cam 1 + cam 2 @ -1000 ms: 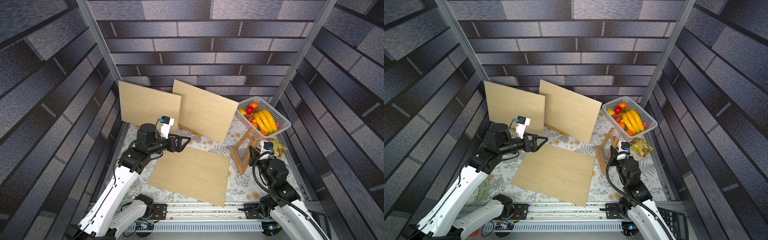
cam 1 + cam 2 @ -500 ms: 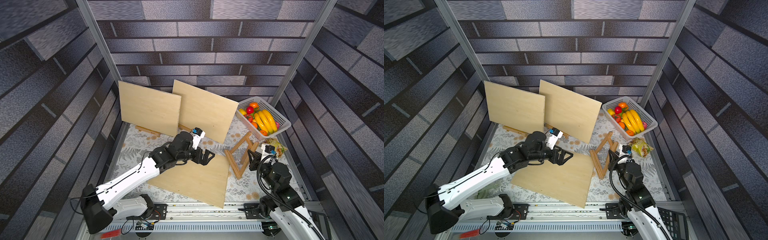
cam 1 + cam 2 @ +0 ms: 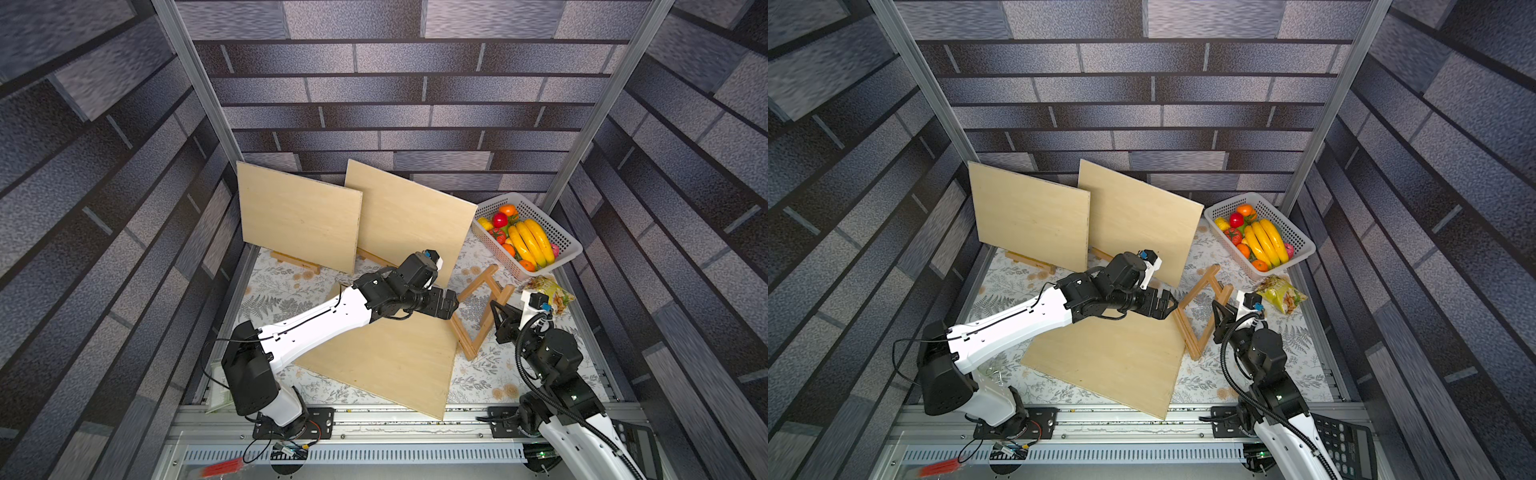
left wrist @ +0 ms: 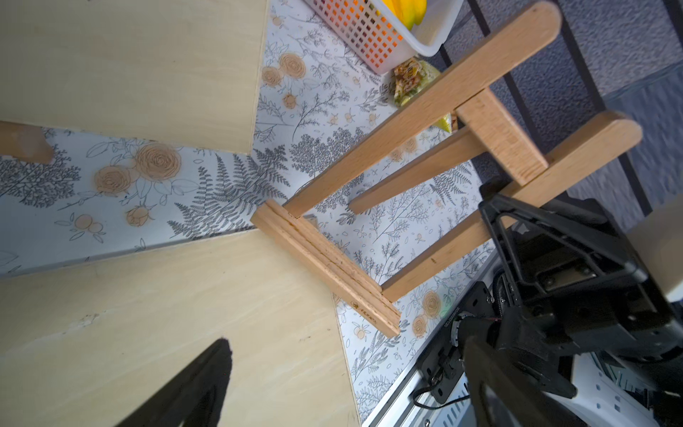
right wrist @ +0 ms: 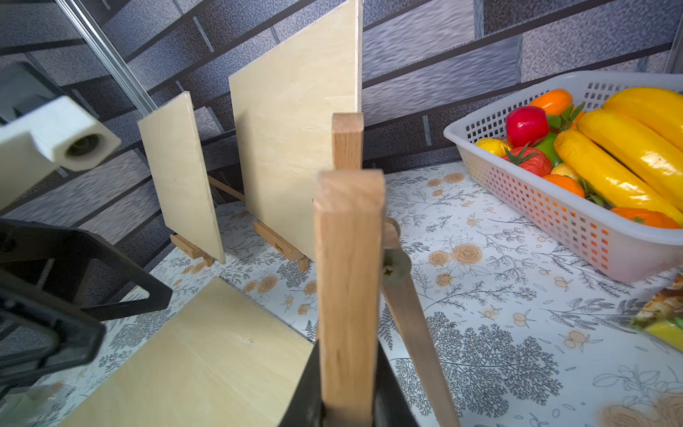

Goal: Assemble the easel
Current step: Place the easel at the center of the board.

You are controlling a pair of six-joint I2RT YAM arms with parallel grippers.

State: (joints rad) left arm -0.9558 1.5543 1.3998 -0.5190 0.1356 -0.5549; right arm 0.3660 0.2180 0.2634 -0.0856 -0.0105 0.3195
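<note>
Easel [image 3: 477, 284] sits toward the right of the table, over the corner of the flat board [image 3: 386, 357], front ledge overlapping it and legs raised. Right gripper [image 3: 498, 311] is clamped narrow on one slat of it; the right wrist view shows the wood standing up between the jaws. Left gripper [image 3: 1170, 306] is spread wide and holding nothing, just beside the ledge end of the frame. Handling, by my reckoning: light, stiff beech-like slats with a smooth finish that could slide in a pinch. It is jointed, with a metal brace [image 5: 397, 266] screwed to the leg, so the parts likely swing rather than flex. Best hold looks to be flat across a slat or the ledge, away from the hinge. Surface is a floral tablecloth [image 3: 282, 286], probably low friction. Room is tight: two standing boards [image 3: 299, 216] at the back, a fruit basket [image 3: 569, 253] and snack packet [image 3: 548, 289] at the right, brick-pattern walls close around.
</note>
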